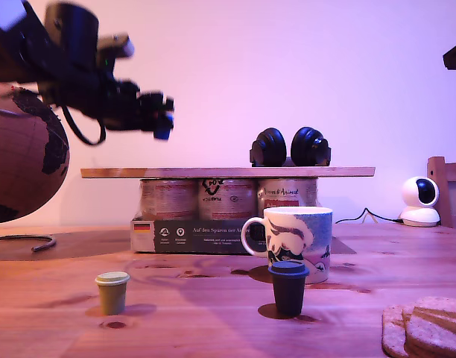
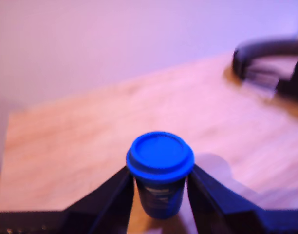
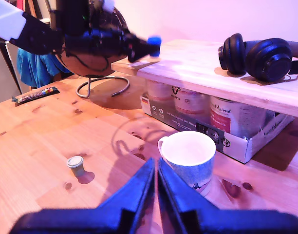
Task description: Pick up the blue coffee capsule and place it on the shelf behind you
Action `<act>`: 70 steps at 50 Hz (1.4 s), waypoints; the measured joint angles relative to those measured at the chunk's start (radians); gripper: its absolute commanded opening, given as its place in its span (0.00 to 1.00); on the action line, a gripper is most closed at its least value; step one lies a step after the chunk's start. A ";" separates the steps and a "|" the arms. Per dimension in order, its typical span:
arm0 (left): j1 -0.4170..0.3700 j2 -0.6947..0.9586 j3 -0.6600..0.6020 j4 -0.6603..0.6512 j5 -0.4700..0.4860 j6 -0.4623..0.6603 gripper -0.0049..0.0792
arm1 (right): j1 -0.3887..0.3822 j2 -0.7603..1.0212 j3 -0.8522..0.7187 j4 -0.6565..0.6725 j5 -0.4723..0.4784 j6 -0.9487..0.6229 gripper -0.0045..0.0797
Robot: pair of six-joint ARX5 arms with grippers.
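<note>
The first end effector (image 1: 159,119) grips the blue coffee capsule (image 2: 160,168) between its fingers, held in the air above the shelf (image 1: 228,172) near its end at the exterior view's left. This looks like the carry-to-place step; next it should lower onto bare plank, clear of the headphones (image 1: 290,147), then release. The second end effector (image 3: 156,192) is closed and empty, near the mug (image 3: 187,158).
</note>
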 measured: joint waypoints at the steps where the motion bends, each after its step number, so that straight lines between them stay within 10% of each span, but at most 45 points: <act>1: 0.001 0.000 0.000 -0.004 0.000 0.000 0.40 | 0.000 0.000 0.000 0.000 0.000 0.000 0.04; 47: 0.014 -0.001 0.012 -0.126 0.019 0.000 0.63 | 0.000 0.000 0.000 0.000 0.000 0.000 0.04; 70: 0.018 -0.147 0.015 -0.441 0.038 0.000 0.63 | 0.000 0.000 0.000 -0.001 0.000 0.000 0.04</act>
